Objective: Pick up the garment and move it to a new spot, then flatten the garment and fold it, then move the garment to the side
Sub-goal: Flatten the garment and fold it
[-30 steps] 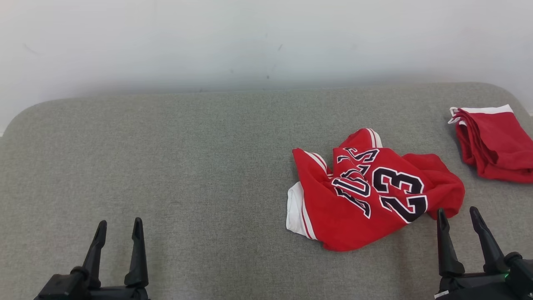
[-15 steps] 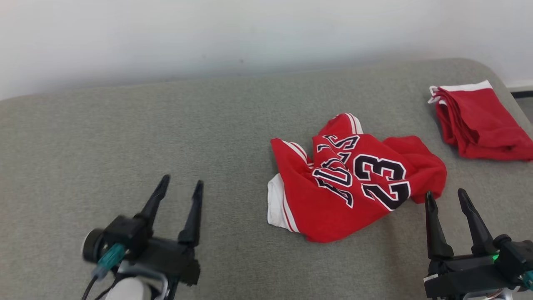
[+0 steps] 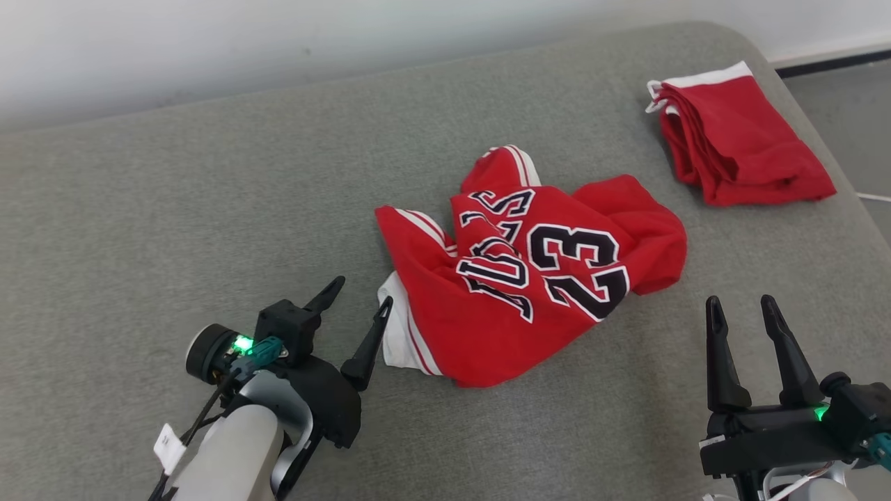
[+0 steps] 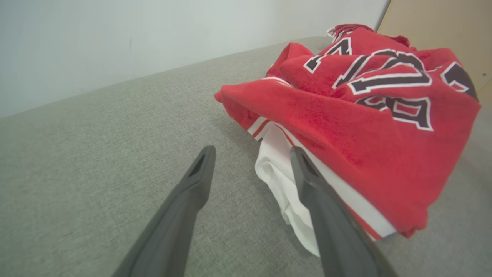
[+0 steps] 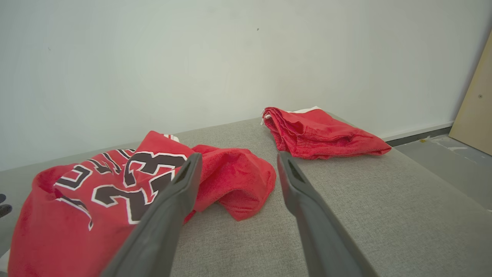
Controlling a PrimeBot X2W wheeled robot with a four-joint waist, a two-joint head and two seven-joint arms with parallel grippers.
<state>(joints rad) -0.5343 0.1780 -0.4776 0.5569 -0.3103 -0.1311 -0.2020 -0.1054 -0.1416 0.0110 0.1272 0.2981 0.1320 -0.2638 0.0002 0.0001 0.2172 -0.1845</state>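
A crumpled red jersey (image 3: 529, 271) is seen lying on a grey pad (image 3: 209, 209), right of the pad's middle in the head view. Black letters with white outlines and the number 23 are shown on its upper face. A white hem with red stripes is turned out at its near left corner. A strap with white and red trim is pointed towards the wall (image 3: 209, 42) at the far side.

The left gripper (image 3: 364, 290) is held low over the pad just beside that white corner and is tilted towards the jersey. Its jaws are spread wide and nothing is grasped between them. In the left wrist view one finger (image 4: 326, 215) is seen across the white hem, while the other is set over bare pad. Whether the cloth is touched cannot be told.

The right gripper (image 3: 739, 300) is placed near the jersey's right end, apart from it, with its fingers pointed towards the far edge of the pad. Its jaws are likewise released, and bare pad is seen between them in the head view.

A folded cloth (image 3: 745, 139), red with a white band, is laid near the pad's far right corner, well apart from the jersey. Grey floor (image 3: 835, 90) is seen past the pad's right edge, and a pale wooden panel (image 5: 474, 104) is seen at the right of the right wrist view
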